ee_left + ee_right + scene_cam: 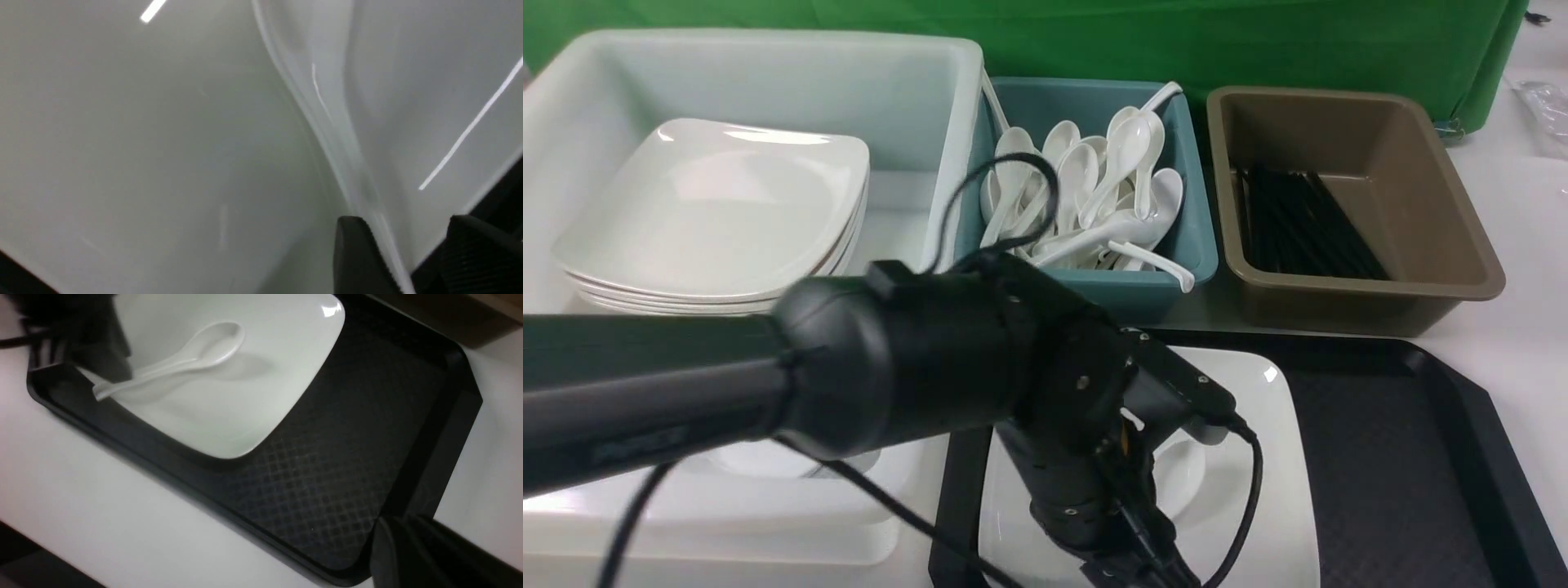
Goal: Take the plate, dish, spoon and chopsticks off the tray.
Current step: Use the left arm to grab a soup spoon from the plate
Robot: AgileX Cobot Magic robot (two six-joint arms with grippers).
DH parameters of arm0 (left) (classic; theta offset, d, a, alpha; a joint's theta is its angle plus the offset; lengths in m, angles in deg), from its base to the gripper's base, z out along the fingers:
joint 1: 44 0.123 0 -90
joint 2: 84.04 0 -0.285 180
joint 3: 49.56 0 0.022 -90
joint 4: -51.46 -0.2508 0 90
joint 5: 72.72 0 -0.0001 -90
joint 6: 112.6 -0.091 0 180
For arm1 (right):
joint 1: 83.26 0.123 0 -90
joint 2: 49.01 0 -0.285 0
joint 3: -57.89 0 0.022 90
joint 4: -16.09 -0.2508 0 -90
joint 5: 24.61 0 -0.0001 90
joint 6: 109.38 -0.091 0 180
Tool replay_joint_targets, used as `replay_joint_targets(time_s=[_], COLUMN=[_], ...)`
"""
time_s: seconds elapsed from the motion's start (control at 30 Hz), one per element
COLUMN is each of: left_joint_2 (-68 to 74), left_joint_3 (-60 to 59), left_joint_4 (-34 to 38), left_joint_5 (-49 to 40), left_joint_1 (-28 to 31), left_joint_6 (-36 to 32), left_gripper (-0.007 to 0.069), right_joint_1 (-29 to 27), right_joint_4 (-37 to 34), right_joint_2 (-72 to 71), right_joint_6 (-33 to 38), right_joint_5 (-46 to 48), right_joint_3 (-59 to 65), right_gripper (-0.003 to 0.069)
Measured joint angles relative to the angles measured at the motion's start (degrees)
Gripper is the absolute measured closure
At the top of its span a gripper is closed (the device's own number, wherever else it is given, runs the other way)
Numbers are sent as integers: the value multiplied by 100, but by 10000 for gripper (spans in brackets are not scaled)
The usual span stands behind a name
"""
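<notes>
The glossy white square plate point(1258, 490) sits on the left part of the large black textured plastic tray point(1405, 457), with the glossy white soup spoon point(196, 355) lying in it. My left end effector point(402, 255) is down at the spoon's handle, fingers apart on either side. My right end effector point(408, 555) is raised well above the table, nearly closed; I cannot tell whether it is moving.

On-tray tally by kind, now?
On the tray:
plate: 1
spoon: 1 (lying in the plate)
Total: 2 in view
</notes>
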Motion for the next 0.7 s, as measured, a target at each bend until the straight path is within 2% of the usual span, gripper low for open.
replay_joint_targets(time_s=[0.03, 0.1, 0.17, 0.3, 0.33, 0.4, 0.47, 0.5, 0.53, 0.57, 0.7], left_joint_2=[37, 214, 342, 539, 578, 621, 621, 621, 621, 621, 542], left_joint_3=[21, 94, 109, 110, 110, 135, 139, 139, 139, 139, 146], left_joint_4=[-11, -111, -128, -260, -260, -318, -318, -318, -260, -260, -260], left_joint_5=[0, 22, 58, 74, 79, 100, 100, 100, 93, 93, 146], left_joint_1=[0, 0, 0, 0, 0, 0, 0, 0, 0, 0, 0], left_joint_6=[10, 87, 99, 99, 99, 99, 99, 99, 105, 105, 105], left_gripper=[312, 232, 187, 177, 188, 286, 349, 397, 485, 530, 536], right_joint_1=[0, 0, 0, 0, 0, 0, 0, 0, 0, 0, 0], right_joint_4=[0, -8, -22, -22, -22, -22, -17, -17, -17, -17, -10], right_joint_2=[1, 1, 1, 1, 1, 1, 1, 1, 1, 1, 1], right_joint_6=[-6, -7, -12, 9, 9, 24, 28, 29, 34, 56, 74], right_joint_5=[-6, -7, -7, -24, -52, -69, -69, -73, -73, -73, -73], right_joint_3=[14, 75, 97, 124, 128, 128, 128, 128, 128, 128, 128], right_gripper=[593, 589, 585, 582, 580, 572, 572, 573, 571, 570, 563])
